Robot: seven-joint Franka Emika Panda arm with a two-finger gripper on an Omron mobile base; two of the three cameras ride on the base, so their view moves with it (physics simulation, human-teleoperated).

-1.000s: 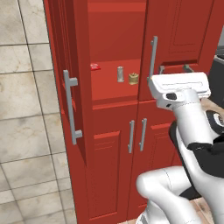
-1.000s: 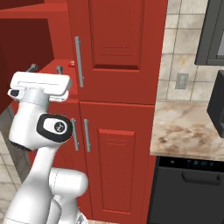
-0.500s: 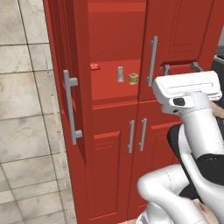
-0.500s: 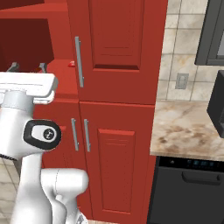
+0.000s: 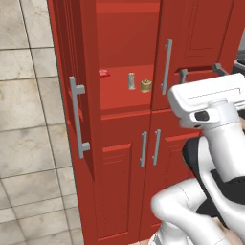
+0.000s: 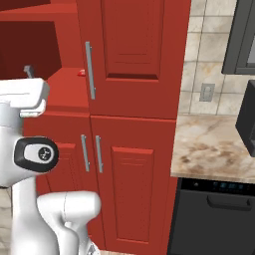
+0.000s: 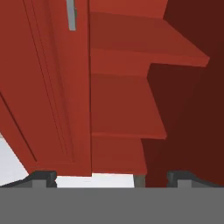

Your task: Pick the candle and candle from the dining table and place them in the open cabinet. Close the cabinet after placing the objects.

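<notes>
1. Your two-finger gripper has its jaws spread wide apart with nothing between them; you see the two dark fingertips rising above the white hand, in front of the closed right-hand upper door.
2. The slim upright grey candle and the squat golden-tan candle both stand on the red inner shelf of the tall red wooden cabinet, just beside each other, to the left of your gripper and farther back.
3. A small flat red item lies on the same shelf, farther left than the candles and apart from them.
4. The long silver bar handle of the closed upper door stands between your gripper and the candles, at the edge of the opening.
5. The open left door swings out well to the left of the gripper, edge-on, with its own silver bar handle.
6. Below the gripper, two lower red panelled doors are shut, their short silver handles side by side.
7. Beige tiled wall lies left of the cabinet; to your right sits a beige marble-veined counter over a dark appliance front.
</notes>
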